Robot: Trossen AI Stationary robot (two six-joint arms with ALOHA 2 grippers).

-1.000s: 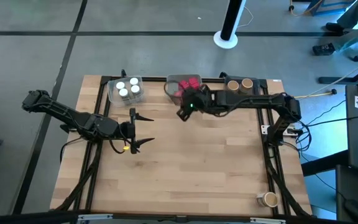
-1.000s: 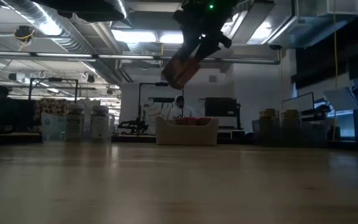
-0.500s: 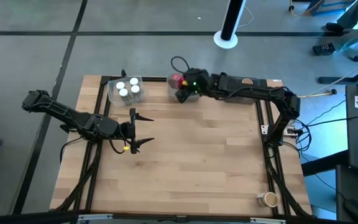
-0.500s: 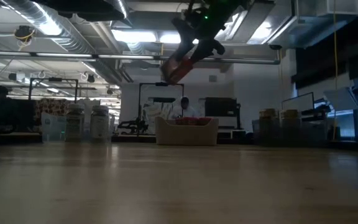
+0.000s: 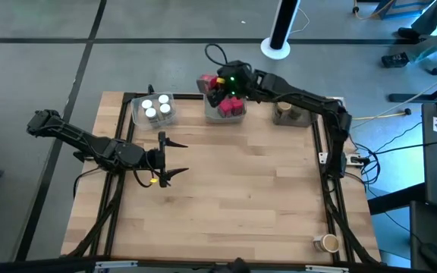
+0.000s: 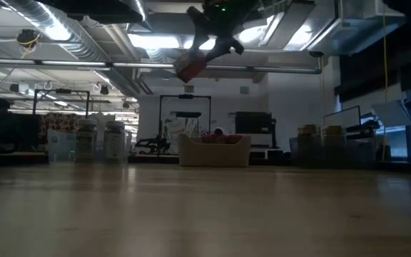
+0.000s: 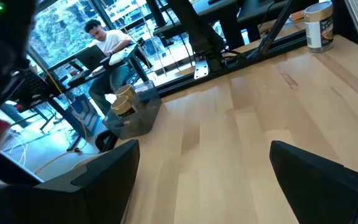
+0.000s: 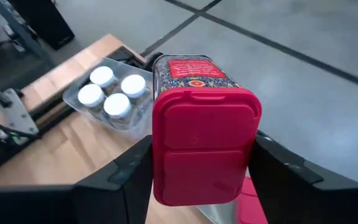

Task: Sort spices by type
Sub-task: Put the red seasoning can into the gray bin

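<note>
While gripping a red packet [image 8: 202, 144] above the middle tray [image 5: 235, 116] at the bench's far edge, right gripper [image 5: 214, 86] clamped, left gripper [image 5: 165, 160] spread open, hovering mid-bench.

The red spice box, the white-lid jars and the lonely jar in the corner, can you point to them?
red spice box [image 8: 205, 149]: right wrist view, on its red lid, held in the right gripper.
white-capped jars [image 5: 155, 109]: high view, on one white cap in the left tray.
lone jar [image 5: 328, 243]: high view, on its top, at the table's near right corner.
</note>
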